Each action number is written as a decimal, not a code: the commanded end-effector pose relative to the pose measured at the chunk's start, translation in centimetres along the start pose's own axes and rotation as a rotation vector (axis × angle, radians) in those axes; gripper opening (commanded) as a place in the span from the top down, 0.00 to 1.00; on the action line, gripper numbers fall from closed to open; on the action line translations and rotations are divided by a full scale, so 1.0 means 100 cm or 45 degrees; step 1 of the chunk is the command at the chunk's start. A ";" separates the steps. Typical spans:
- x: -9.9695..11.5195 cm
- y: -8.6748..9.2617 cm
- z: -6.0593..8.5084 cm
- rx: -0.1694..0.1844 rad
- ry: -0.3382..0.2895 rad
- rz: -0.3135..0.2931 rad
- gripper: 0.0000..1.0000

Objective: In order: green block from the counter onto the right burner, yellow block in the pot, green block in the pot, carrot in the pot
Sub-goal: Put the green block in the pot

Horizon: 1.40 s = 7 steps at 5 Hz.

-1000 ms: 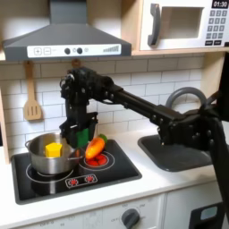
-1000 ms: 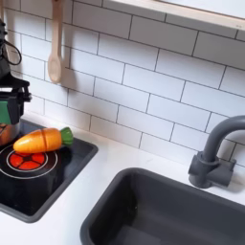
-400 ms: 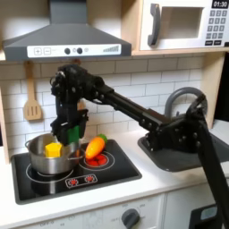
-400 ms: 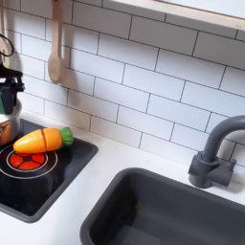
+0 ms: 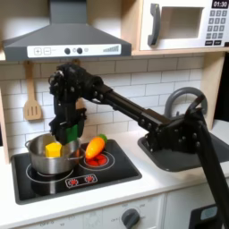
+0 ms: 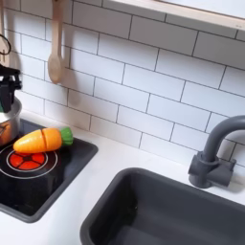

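The shiny pot (image 5: 45, 159) stands on the left burner of the black stovetop, with the yellow block (image 5: 54, 149) inside it. My gripper (image 5: 69, 134) hangs just above the pot's right half, shut on the green block (image 5: 72, 135), which shows as a small green patch between the fingers. The carrot (image 5: 94, 147) lies on the right burner, leafy tip pointing to the wall, just right of the pot. In the second exterior view the carrot (image 6: 38, 141) lies on the red burner, and my gripper (image 6: 8, 91) and the pot's rim (image 6: 5, 131) sit at the left edge.
A wooden spatula (image 5: 32, 100) hangs on the tiled wall behind the stove. The white counter (image 6: 105, 177) runs to a dark sink (image 6: 163, 211) with a grey faucet (image 6: 215, 153). A range hood (image 5: 67, 40) overhangs the stove.
My gripper has moved slightly toward the first exterior view's left, carrying the green block over the pot. Carrot, pot and yellow block stayed put.
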<state>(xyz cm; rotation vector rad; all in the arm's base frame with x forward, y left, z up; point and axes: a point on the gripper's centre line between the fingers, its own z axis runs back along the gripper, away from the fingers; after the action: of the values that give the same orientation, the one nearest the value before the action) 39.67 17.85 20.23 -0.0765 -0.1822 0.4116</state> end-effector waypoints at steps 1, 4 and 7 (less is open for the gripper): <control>-0.006 0.002 -0.010 0.013 0.049 0.033 0.47; -0.003 0.001 -0.003 0.024 0.010 -0.051 0.00; -0.007 -0.009 0.007 0.054 -0.023 -0.310 0.00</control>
<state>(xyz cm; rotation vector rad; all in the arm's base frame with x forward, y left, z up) 39.56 16.19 20.80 -0.0205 -0.2007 0.1575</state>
